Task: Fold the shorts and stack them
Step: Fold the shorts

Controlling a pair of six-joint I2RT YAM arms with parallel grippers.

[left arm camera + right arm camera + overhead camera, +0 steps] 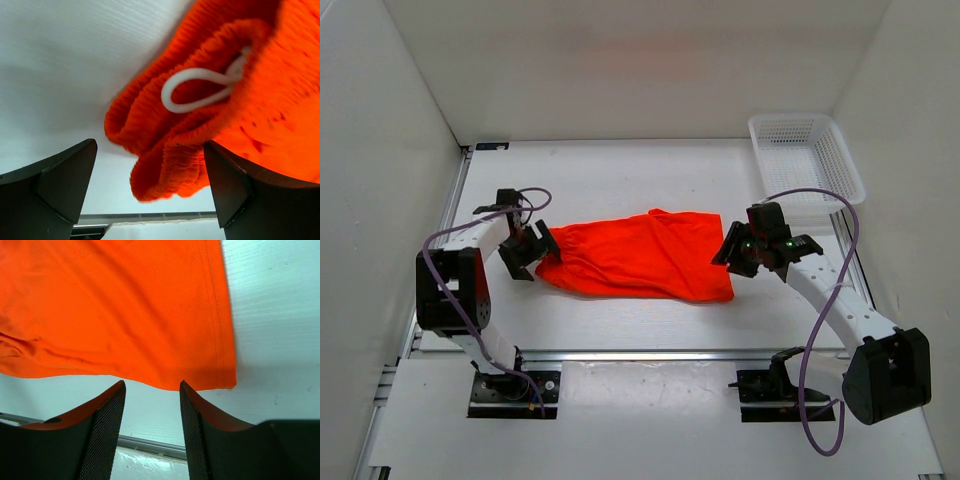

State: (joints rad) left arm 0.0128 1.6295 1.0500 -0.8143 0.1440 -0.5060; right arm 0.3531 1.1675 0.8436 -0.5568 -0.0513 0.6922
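The bright orange-red shorts (635, 256) lie spread flat on the white table, waistband to the left and leg hem to the right. My left gripper (528, 250) is open at the waistband end; in the left wrist view the bunched elastic waistband (165, 150) and the white drawstring loop (192, 90) sit between and just beyond the fingers (55, 185). My right gripper (735, 250) is open at the right hem; in the right wrist view the hem corner (220, 375) lies just beyond the fingertips (112, 405), with nothing held.
A white plastic mesh basket (805, 165) stands at the back right of the table. White walls enclose the table on the left, back and right. An aluminium rail (640, 355) runs along the near edge.
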